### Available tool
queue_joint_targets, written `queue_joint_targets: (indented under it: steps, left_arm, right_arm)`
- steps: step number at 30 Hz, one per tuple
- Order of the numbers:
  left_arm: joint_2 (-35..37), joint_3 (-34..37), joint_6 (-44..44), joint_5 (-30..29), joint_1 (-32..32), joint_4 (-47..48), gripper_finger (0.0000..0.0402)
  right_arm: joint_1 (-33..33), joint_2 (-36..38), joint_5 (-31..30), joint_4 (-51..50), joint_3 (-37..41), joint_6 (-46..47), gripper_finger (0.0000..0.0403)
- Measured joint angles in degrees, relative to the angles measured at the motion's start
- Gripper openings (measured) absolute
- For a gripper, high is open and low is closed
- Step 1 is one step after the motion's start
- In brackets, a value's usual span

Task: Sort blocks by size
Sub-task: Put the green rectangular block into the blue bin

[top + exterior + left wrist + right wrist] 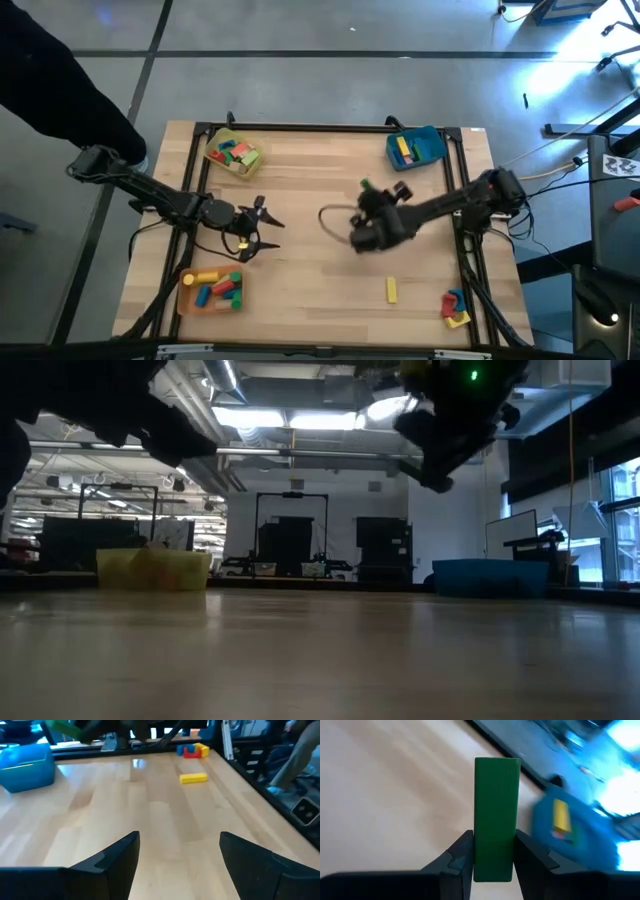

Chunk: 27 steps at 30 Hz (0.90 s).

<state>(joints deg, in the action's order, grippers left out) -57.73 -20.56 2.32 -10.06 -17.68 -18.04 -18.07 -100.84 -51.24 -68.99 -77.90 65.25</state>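
My right gripper [370, 192] is over the middle of the table, raised, and shut on a green bar block [494, 810], which also shows in the high view [366, 185]. My left gripper [266, 226] is open and empty, raised over the table's left half, and its two fingers frame bare wood in the left wrist view [179, 855]. A yellow bar [392, 290] lies flat near the front edge. A small heap of red, blue and yellow blocks [455, 307] lies at the front right corner. My right gripper pinches the green bar's two long sides [494, 857] between its two fingers, near the bar's one end. The bar runs along the fingers and sticks out well past their tips. It is lifted clear of the table.
A yellow tray [233, 153] with several blocks stands at the far left. A blue tray [415, 148] with a yellow block stands at the far right. An orange tray [211, 290] with blocks stands at the front left. Bare wood lies between the arms.
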Motion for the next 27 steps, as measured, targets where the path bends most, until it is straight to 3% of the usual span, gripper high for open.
queue_joint_targets:
  steps: [6,17,27]
  left_arm:
    - [-0.12,0.75,-4.38,-0.20,0.20,-0.83,0.0260]
    - [-0.12,8.16,-3.81,3.04,2.56,-11.21,0.0260]
    - [-0.14,9.09,-5.95,4.32,3.59,-12.52,0.0260]
  right_arm:
    - [10.91,0.57,4.85,-10.15,-0.01,-1.27,0.0112]
    - [32.26,0.63,10.86,-10.39,-0.01,-22.21,0.0112]
    - [45.38,1.23,14.81,-10.48,-0.01,-31.16,0.0112]
